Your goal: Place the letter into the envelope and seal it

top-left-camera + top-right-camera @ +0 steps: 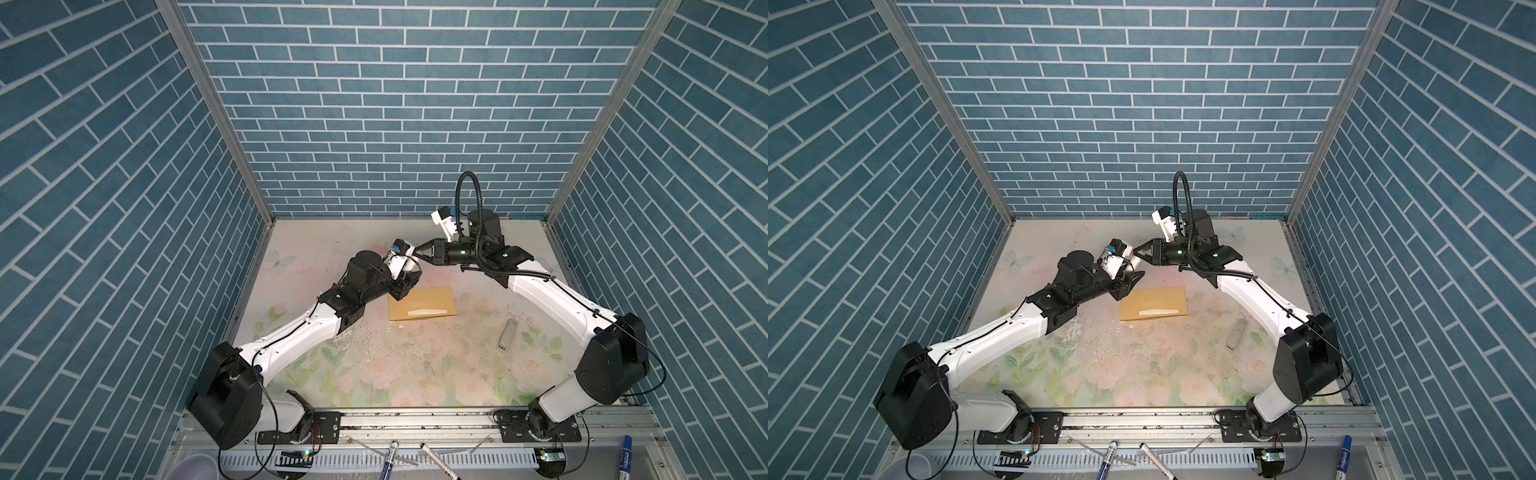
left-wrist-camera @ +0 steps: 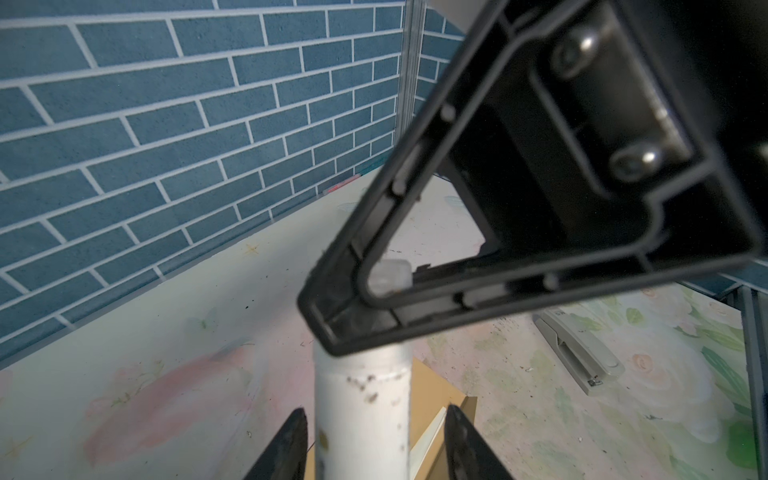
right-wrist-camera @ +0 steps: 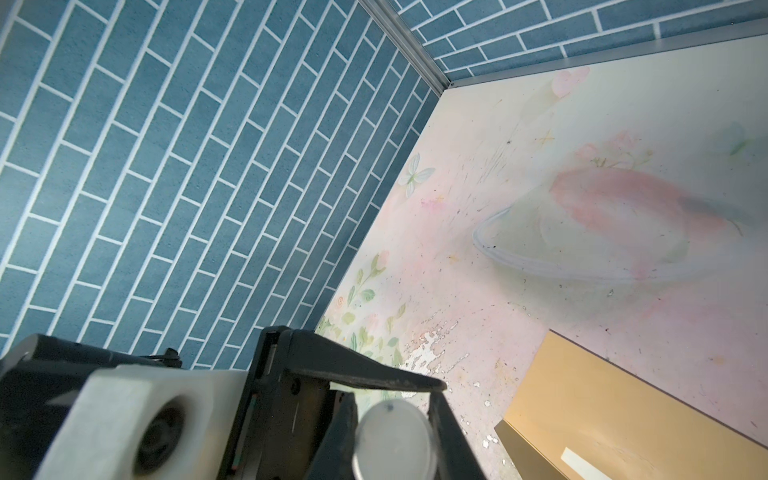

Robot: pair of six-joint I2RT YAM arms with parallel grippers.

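Observation:
The golden-tan envelope (image 1: 419,299) (image 1: 1152,301) lies flat mid-table, also seen in the wrist views (image 2: 432,386) (image 3: 623,395). A narrow cream strip (image 1: 428,311) shows on it; I cannot tell whether this is the letter's edge, and no letter sheet shows elsewhere. Above the envelope's far left corner both grippers meet round a white tube (image 2: 361,399). My left gripper (image 1: 409,277) (image 2: 376,419) stands open, with a gap between each finger and the tube. My right gripper (image 1: 419,255) (image 3: 392,415) is shut on the tube's round white end (image 3: 392,440).
A grey stapler (image 1: 508,334) (image 2: 582,353) lies on the table to the right of the envelope. Markers (image 1: 388,457) lie on the rail shelf in front. Blue brick walls close the back and both sides. The floral table top (image 1: 374,365) carries scattered white flecks.

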